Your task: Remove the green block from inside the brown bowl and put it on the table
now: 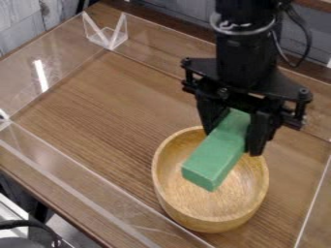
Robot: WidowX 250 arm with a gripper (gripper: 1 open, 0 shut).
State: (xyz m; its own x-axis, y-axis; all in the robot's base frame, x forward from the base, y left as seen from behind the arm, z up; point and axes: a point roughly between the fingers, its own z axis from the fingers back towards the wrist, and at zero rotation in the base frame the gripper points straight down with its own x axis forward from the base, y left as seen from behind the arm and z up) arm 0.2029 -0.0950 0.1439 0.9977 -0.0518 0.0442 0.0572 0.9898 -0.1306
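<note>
My black gripper (234, 143) points straight down over the brown bowl (165, 184) and is shut on the green block (211, 163). It grips the bright green bar by its upper end. The block hangs tilted, with its lower end toward the front left, inside the bowl's opening. Whether that end touches the bowl's floor I cannot tell. The light tan wooden bowl stands at the front right of the wood-grain table (110, 107). The arm hides part of the bowl's far rim.
Clear plastic walls (77, 184) run along the table's edges, one close to the bowl's front left. A small clear plastic stand (104, 31) sits at the back left. Bare tabletop lies to the left of and behind the bowl.
</note>
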